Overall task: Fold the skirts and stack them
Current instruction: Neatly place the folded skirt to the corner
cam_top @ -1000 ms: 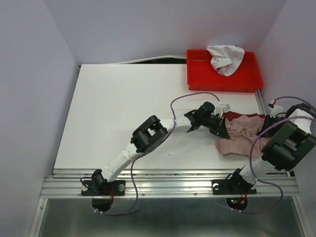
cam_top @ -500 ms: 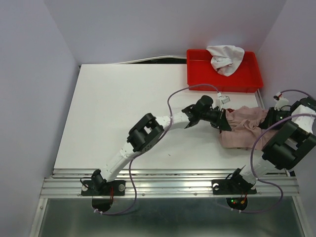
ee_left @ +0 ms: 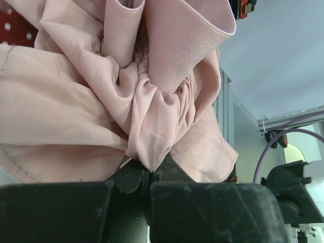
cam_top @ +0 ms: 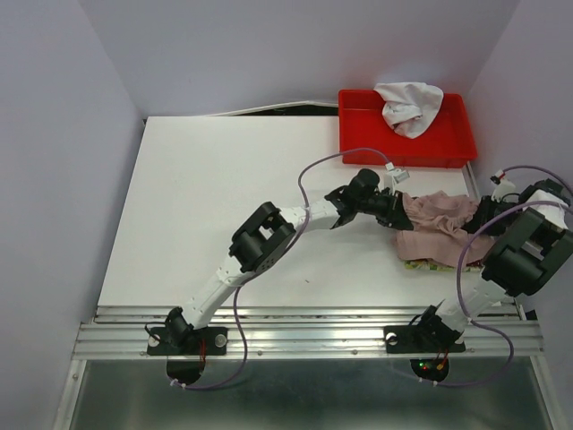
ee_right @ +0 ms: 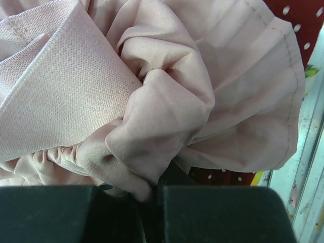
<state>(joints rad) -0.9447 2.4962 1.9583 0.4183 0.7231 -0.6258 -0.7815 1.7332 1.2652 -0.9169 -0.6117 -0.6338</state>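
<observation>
Two grippers, one garment, and each has a bite on it. Closest in, on the left wrist camera, the left gripper [ee_left: 151, 174] has its jaws pinched almost together on a bunched fold of the dusty-pink pleated skirt [ee_left: 152, 116], with the ribbed waistband curling up above. The right gripper [ee_right: 152, 190] shows much the same on its own camera: jaws closed tight on a wad of pink cloth, the hem fanning out to one side.

From overhead the reason for the double grip is plain. The two arms hold opposite ends of the skirt, so it hangs stretched between them rather than in a heap. That looks like the set-up for laying it flat or turning one half over the other.

Just beneath it, on the right side of the white table [cam_top: 224, 197], lies the pile it appears meant for. The dark red dotted skirt [ee_right: 223, 177] peeks out below the pink hem. A sliver of the yellow-green patterned skirt [cam_top: 421, 265] shows at the near edge of the pile. Whether the pink cloth is touching them or hanging just above cannot be told from these views.

Farther back, at the far right corner, sits a red bin [cam_top: 358, 134] with a crumpled white cloth [cam_top: 407, 106] in it, well apart from the action.
</observation>
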